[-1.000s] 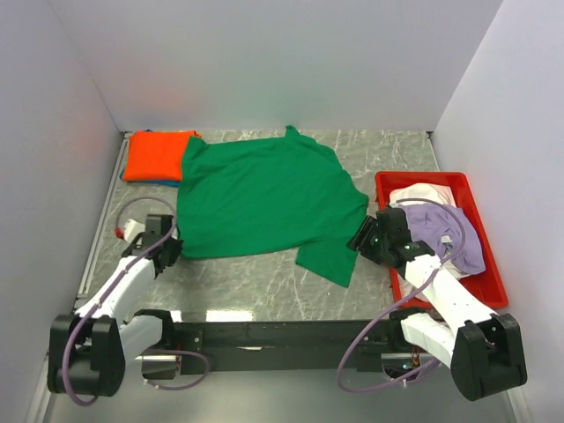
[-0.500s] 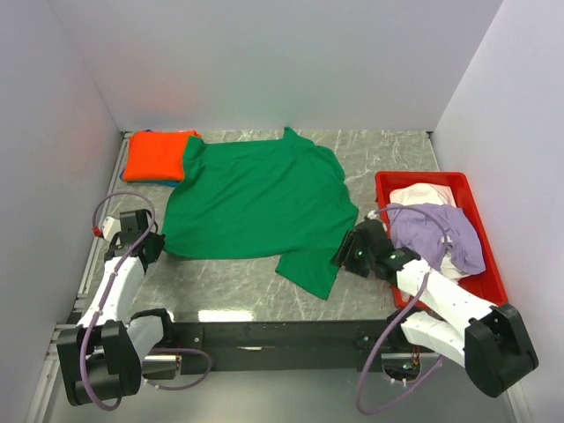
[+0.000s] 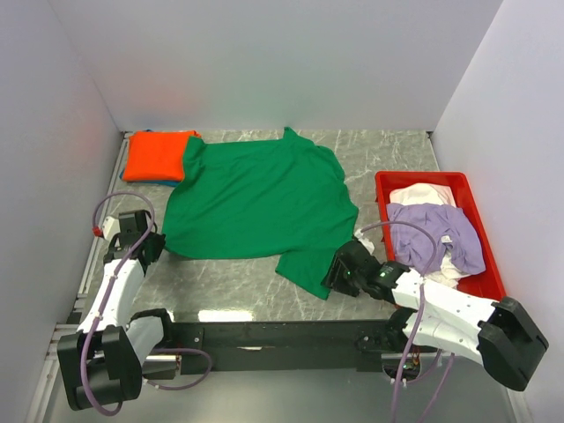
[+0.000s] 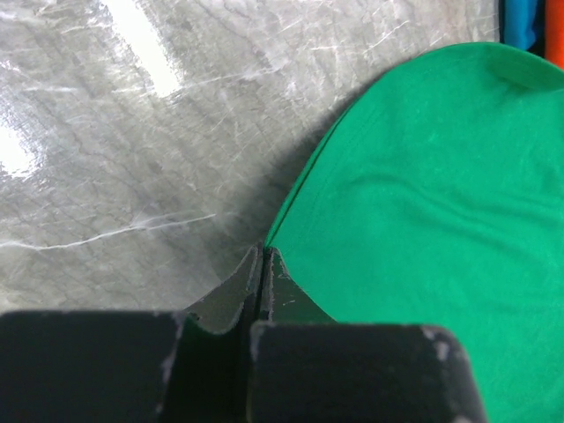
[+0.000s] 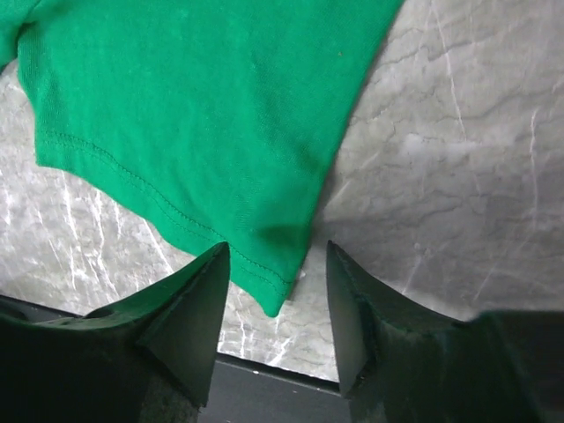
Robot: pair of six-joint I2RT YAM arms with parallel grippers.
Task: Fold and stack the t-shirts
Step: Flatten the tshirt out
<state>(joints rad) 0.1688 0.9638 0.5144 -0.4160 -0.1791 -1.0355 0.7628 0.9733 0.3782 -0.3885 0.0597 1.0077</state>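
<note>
Roughly, the job looks under halfway; at the far left corner of the table point(image 3: 388, 154) the orange t-shirt point(image 3: 157, 156) lies folded flat on top of the blue t-shirt point(image 4: 522, 19), of which only a thin edge shows, so a stack of two seems already made; the green t-shirt point(image 3: 260, 203) is the one in hand, and it lies spread open in the middle of the table, its far left part overlapping the right edge of that stack, with no fold in it yet; the lilac t-shirt point(image 3: 436, 233) and the white t-shirt point(image 3: 423, 194) sit crumpled together in the red tray point(image 3: 423, 177) at the right, the lilac one on top, both unfolded; the left gripper point(image 4: 263, 256) has its fingers pressed tight together at the near left edge of the green shirt, and the hem runs straight into the seam between them, so it appears to pinch the cloth there; the right gripper point(image 5: 278, 251) stands wide, one finger on each side of the near right corner of the same shirt, touching nothing that I can see; I judge this to be the spreading and squaring step before the first fold; left to do are folding the green shirt, setting it on the stack, then taking the two from the tray in turn
</note>
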